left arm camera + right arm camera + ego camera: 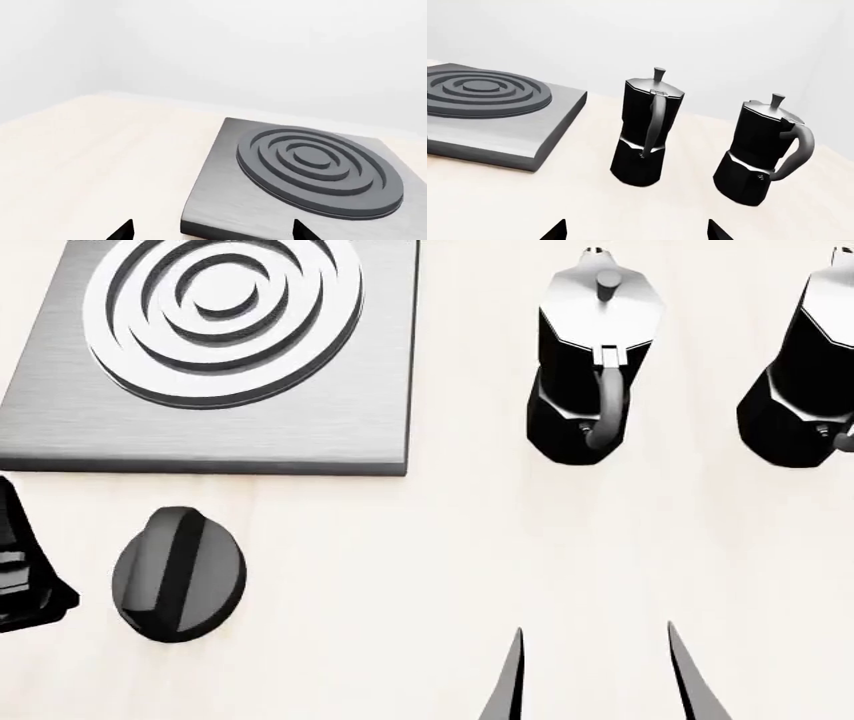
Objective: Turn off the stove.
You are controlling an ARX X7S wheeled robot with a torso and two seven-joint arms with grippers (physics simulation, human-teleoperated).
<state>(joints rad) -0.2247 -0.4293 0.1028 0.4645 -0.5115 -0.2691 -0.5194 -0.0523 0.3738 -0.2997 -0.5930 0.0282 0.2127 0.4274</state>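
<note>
On the left, the knob (179,573) lies flat on the worktop (441,560), its ridge running near-vertically, just beside the left end effector (20,570), whose state cannot be told. Stove (220,370) beyond. Right end effector (594,680) open, moka pots (594,365) ahead.

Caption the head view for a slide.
Stove slab and knob left, two moka pots right; right gripper open.

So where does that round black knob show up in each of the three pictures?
Head view: the knob lies low on the left, on the table just in front of the stove slab.
Left wrist view: not in it; only the stove slab and burner show.
Right wrist view: not in it.
Shared landmark: the ringed burner appears in all three.
</note>
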